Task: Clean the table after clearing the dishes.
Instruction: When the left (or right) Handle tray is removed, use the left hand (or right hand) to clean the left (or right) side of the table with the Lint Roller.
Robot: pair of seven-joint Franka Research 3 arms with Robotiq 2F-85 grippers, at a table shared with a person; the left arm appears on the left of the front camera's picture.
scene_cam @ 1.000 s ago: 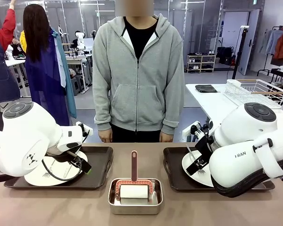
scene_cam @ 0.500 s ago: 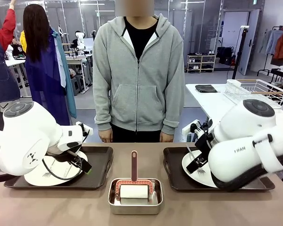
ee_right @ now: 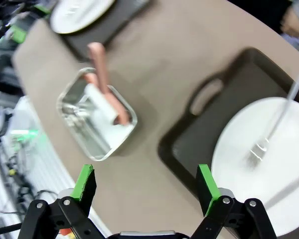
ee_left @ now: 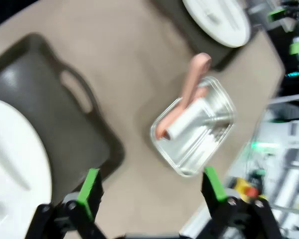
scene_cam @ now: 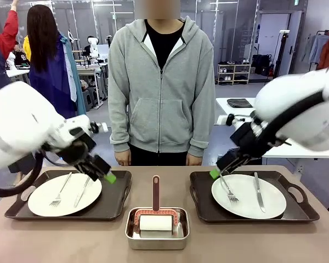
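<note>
Left end effector (scene_cam: pixel 106 175): jaws wide apart, nothing between the green pads. It hangs above the inner end of the left tray (scene_cam: pixel 118 200), near that tray's handle cut-out and clear of it as far as the front view shows. Right end effector (scene_cam: pixel 217 171): jaws likewise wide apart and empty, poised over the inner edge of the right tray (scene_cam: pixel 200 204), just beside the rim of the right plate (scene_cam: pixel 248 204). Contact with the tray cannot be confirmed from either wrist view. The right plate carries a fork (scene_cam: pixel 227 189) and a knife (scene_cam: pixel 257 192). The left plate (scene_cam: pixel 44 201) sits centred on its tray with its own fork (scene_cam: pixel 60 191) and knife (scene_cam: pixel 82 192). Between the two trays, at the near edge of the desk (scene_cam: pixel 71 241), stands a small steel pan (scene_cam: pixel 130 233) holding a white roller (scene_cam: pixel 156 222) with a pink handle (scene_cam: pixel 156 192) pointing toward the far side. The roller lies in the pan, unhandled. A person (scene_cam: pixel 162 98) in a grey hoodie stands at the far edge, arms hanging down, touching nothing. Assessment: no part of the task is complete. Both dishes remain on the desk, so clearing comes first. Cleaning the desk top with the roller follows only after both trays are removed.
</note>
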